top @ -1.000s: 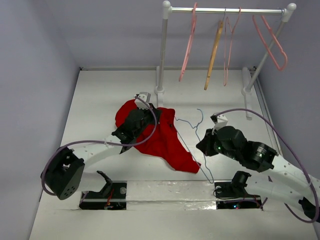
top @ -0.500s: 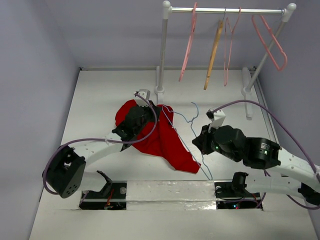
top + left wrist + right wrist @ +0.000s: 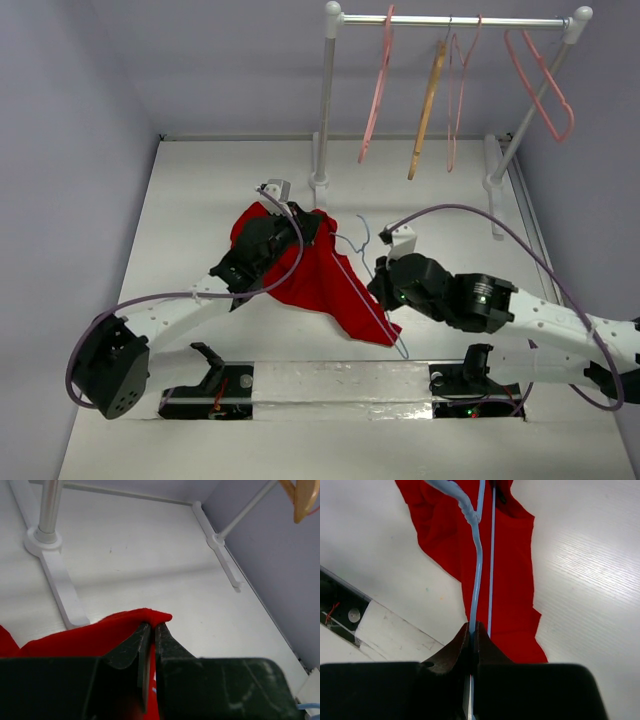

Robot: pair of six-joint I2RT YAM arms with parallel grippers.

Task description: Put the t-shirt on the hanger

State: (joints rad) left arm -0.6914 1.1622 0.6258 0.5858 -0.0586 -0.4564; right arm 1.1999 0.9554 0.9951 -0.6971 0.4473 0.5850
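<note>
The red t-shirt [image 3: 320, 280] lies crumpled on the white table at centre. My left gripper [image 3: 312, 224] is shut on a fold of its edge [image 3: 150, 617] at the shirt's far side. The thin pale-blue hanger [image 3: 365, 290] lies slanted over the shirt's right part, hook [image 3: 358, 232] toward the rack. My right gripper [image 3: 378, 282] is shut on the hanger's wire [image 3: 476, 580], with the second wire running beside it above the red cloth [image 3: 505, 570].
A clothes rack [image 3: 325, 100] stands at the back with pink hangers [image 3: 377, 85] and a tan wooden hanger [image 3: 427, 100]. Its foot [image 3: 55, 575] lies just beyond the held fold. The arm bases and a white strip [image 3: 340, 385] line the near edge.
My right gripper has moved left with the hanger, bringing it over the shirt's right part. My left gripper has shifted a little, still pinching the shirt's far edge.
</note>
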